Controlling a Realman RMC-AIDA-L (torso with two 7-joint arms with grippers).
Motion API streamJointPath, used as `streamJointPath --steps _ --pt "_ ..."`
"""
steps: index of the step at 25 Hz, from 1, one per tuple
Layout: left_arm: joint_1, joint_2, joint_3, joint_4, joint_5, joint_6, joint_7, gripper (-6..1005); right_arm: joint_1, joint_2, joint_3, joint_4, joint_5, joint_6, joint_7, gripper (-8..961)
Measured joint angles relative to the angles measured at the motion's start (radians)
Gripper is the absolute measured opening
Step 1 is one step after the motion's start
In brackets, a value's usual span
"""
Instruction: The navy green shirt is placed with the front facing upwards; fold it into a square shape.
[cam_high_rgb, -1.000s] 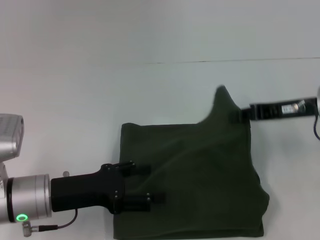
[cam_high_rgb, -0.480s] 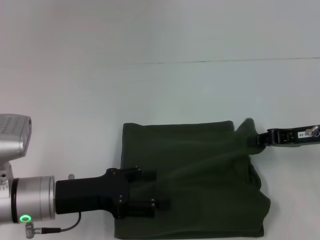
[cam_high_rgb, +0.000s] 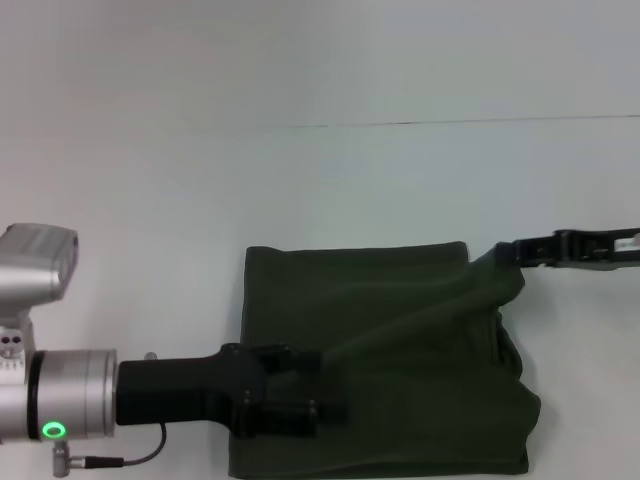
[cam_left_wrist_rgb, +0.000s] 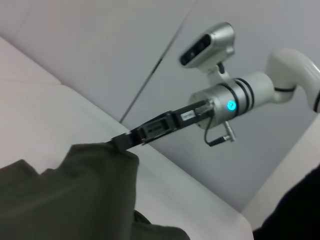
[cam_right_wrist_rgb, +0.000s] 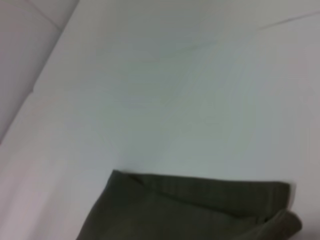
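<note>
I see right gripper (cam_high_rgb: 505, 253) fingers releasing navy green shirt (cam_high_rgb: 400, 350) far-right corner, cloth stretching counter-left; left gripper (cam_high_rgb: 325, 385) nearer, fingers seemingly parted, grip unclear.

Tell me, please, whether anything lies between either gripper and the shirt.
Nothing visible does. The right gripper is releasing the navy green shirt at its far right corner, and the left gripper is open above the cloth near its left edge.

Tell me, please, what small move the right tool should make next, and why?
Probably keep opening and let go: the right tool is already opening at the far right corner of the navy green shirt low over the table, while the left tool hovers above the near left.
</note>
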Motion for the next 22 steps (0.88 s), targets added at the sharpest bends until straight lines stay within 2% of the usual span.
streamJointPath --steps 7,11,14,18,22 --pt "-0.026 0.015 -0.030 0.008 -0.010 0.003 -0.120 903 -0.043 -0.015 0.205 0.017 0.117 -0.088 -0.142 650" --pt "-0.074 0.028 -0.025 0.015 -0.009 -0.005 -0.210 903 -0.067 -0.021 0.247 0.063 0.209 -0.139 -0.231 723" --pt "-0.112 0.046 -0.011 0.012 0.003 -0.016 -0.260 902 -0.072 -0.033 0.245 0.099 0.212 -0.146 -0.230 779" --pt "-0.139 0.054 -0.001 0.018 0.009 -0.037 -0.324 901 -0.078 -0.048 0.240 0.139 0.208 -0.150 -0.222 852" --pt "-0.188 0.074 0.040 0.023 0.024 -0.100 -0.413 900 -0.100 -0.054 0.249 0.142 0.208 -0.145 -0.224 840"
